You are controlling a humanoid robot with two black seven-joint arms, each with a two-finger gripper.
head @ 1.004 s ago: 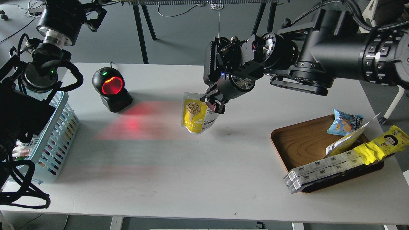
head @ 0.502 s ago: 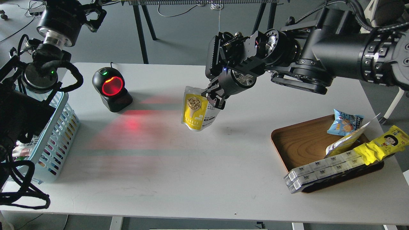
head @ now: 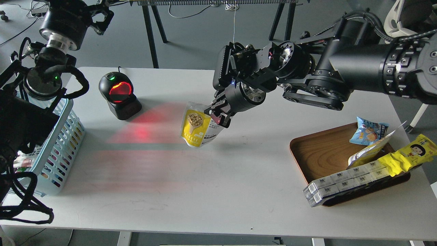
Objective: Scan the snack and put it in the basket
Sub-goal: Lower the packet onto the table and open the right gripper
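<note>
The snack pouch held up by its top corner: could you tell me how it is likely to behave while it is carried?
The snack pouch hangs tilted below the right gripper, pinched at one top corner, so it is probably light and may swing. Its body looks flat and unsagging, suggesting fairly stiff film. A glossy surface could slip.

A white table (head: 211, 191) fills most of the frame, red light spread across its left centre. Beyond its far edge lies grey floor (head: 191, 34), with dark table legs (head: 150, 34) at upper centre, cables (head: 20, 30) at upper left, and a white leg (head: 418, 114) at right.
</note>
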